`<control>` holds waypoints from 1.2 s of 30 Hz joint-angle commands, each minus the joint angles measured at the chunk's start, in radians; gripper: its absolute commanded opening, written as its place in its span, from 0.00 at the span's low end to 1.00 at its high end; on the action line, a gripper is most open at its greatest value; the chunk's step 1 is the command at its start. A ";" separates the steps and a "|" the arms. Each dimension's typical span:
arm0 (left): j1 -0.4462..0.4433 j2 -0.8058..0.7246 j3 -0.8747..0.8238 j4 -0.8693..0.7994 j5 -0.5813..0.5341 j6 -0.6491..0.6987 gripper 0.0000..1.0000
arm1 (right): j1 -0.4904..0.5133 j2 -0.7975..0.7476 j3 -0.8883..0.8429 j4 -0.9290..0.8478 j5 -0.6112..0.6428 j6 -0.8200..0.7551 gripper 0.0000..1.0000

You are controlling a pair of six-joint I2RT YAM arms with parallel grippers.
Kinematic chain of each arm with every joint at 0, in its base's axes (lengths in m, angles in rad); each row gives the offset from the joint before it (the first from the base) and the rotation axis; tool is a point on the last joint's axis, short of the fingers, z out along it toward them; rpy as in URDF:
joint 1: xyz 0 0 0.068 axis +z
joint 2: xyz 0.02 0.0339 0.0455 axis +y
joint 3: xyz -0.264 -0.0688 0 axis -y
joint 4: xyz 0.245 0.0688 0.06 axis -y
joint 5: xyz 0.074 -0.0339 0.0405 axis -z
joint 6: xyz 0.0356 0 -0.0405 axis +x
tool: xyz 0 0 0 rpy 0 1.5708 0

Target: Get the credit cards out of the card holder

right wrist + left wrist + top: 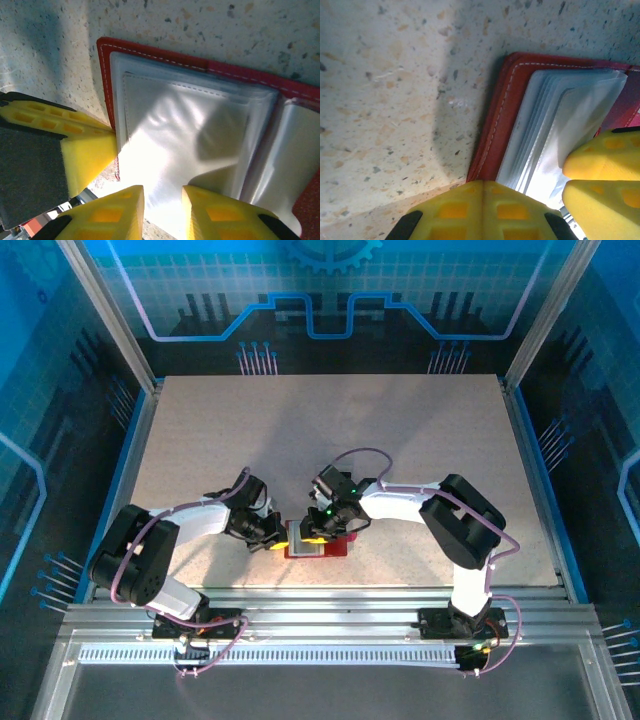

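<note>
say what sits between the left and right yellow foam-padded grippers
The pale plastic pockets of the open dark-red folding card holder, shown in both wrist views.

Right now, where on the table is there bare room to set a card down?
The far half of the table is bare up to the back wall; so is the strip right of the right arm. Crowded: near middle, both jaws at the open card holder.
</note>
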 commanded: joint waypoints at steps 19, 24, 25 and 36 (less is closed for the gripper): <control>-0.005 0.016 0.029 -0.080 -0.044 0.042 0.01 | -0.006 -0.061 -0.042 -0.047 0.063 -0.002 0.28; -0.005 0.003 0.039 -0.089 -0.051 0.036 0.01 | -0.011 -0.074 -0.057 -0.045 0.064 -0.002 0.29; -0.005 -0.008 0.042 -0.094 -0.055 0.032 0.01 | -0.012 -0.074 -0.059 -0.044 0.064 -0.003 0.29; -0.007 -0.165 0.073 -0.053 0.006 -0.089 0.23 | -0.016 -0.072 -0.072 -0.012 0.049 0.010 0.29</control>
